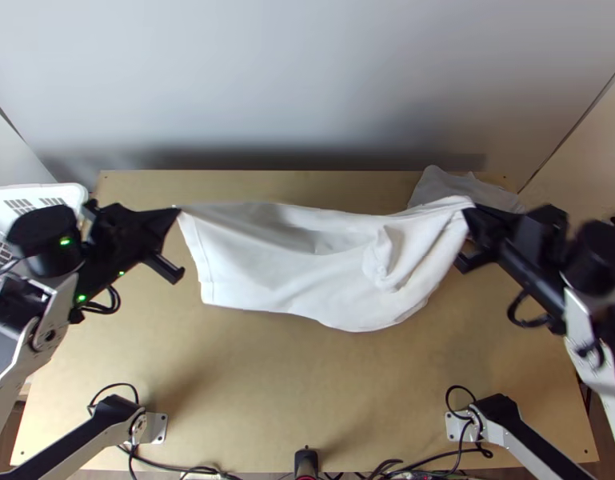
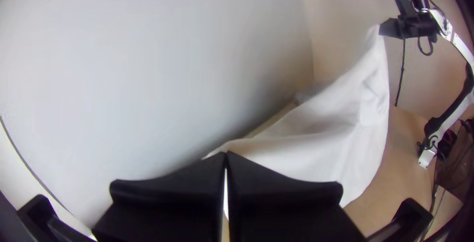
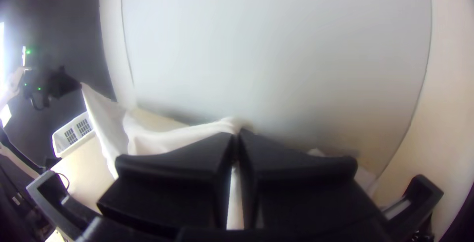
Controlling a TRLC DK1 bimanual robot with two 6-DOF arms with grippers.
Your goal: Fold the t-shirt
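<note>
The left gripper [image 1: 179, 210] has its fingers pressed together, pinching the t-shirt [image 1: 307, 268] at a corner of its left end. The right gripper [image 1: 469, 208] has its fingers closed on gathered cloth at the t-shirt's right end. The left wrist view shows the cloth hanging from the right gripper above the table [image 1: 307, 400].

Between the two grippers, the t-shirt's far edge runs in a shallow sag. Its left edge drops fairly straight from the left gripper, a seam line running just inside it, down to a loose lower corner. From there the near edge bows toward the arms' bases, then rises toward the right gripper. A bunched fold [image 1: 379, 256] stands out in the right half, and softer creases cross the middle.

On the near side of the t-shirt, a broad stretch of tabletop reaches to the table's near edge, where cables [image 1: 167, 467] run. On the far side, a narrower strip of tabletop lies between the t-shirt and the pale wall [image 1: 307, 80]. Behind the t-shirt's right end, another pale cloth [image 1: 451, 186] lies crumpled at the table's far right corner. Well apart from the t-shirt's left end, past the left gripper, is a white slotted basket [image 1: 71, 190].
</note>
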